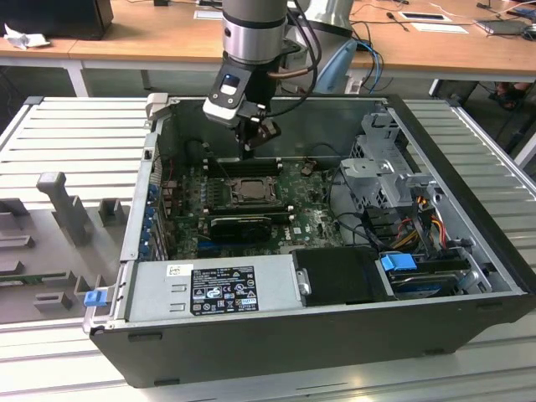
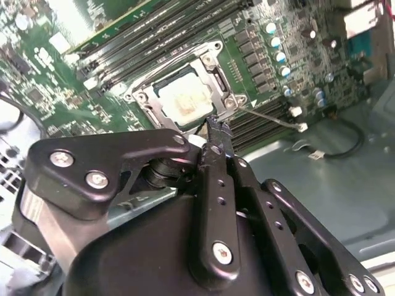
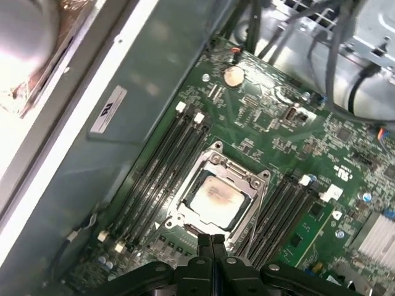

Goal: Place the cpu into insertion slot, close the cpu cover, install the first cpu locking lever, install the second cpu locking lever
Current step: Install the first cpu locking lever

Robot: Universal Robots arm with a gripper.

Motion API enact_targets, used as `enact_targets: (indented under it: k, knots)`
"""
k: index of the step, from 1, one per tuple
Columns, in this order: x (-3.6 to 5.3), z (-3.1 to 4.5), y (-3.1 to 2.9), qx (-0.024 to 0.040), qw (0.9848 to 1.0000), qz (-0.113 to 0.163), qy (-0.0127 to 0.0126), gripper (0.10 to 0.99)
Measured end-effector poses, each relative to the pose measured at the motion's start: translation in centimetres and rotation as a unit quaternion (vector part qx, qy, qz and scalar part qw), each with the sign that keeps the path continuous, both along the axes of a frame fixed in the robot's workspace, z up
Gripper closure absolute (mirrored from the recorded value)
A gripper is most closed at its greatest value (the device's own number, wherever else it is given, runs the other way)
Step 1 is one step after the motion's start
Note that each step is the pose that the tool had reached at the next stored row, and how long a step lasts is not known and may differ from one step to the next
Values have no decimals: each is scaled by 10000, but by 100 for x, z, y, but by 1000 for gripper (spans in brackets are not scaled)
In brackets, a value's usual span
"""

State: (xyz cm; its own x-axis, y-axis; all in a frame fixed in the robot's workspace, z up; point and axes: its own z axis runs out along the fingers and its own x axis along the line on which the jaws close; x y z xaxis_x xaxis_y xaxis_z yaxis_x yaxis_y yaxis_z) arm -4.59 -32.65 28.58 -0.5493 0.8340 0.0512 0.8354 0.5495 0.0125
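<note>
The cpu [image 3: 214, 196] lies flat in the insertion slot [image 3: 179, 217] on the green motherboard, its beige top showing through the window of the cpu cover [image 3: 236, 169], which lies down around it. In the exterior view the cpu [image 1: 249, 191] sits mid-case, and my gripper [image 1: 249, 151] hangs just above the socket's far edge. Its fingers [image 3: 206, 242] are shut together with nothing between them. In the second wrist view the gripper [image 2: 217, 125] ends right at the cover's rim [image 2: 213, 74], beside the cpu [image 2: 185, 98]. A thin silver locking lever [image 2: 271, 116] angles out from the socket corner.
Long black memory slots [image 3: 166, 160] run along both sides of the socket. A black card [image 1: 243, 224] lies just in front of it. The case's grey back wall [image 1: 327, 126], a drive cage [image 1: 381, 167] with cables and the power supply [image 1: 222, 289] ring the board.
</note>
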Motion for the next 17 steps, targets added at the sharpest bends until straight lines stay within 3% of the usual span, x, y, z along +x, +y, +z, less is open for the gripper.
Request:
enact_targets:
  k: [5,7,13,17]
  knots:
    - [0,-2,0,1,9989,458,-1,980]
    - [0,-2,0,1,9974,719,-1,980]
    - [-23,-4,-6,1,9955,951,-1,980]
    - [-26,-4,-8,1,9931,1171,-1,980]
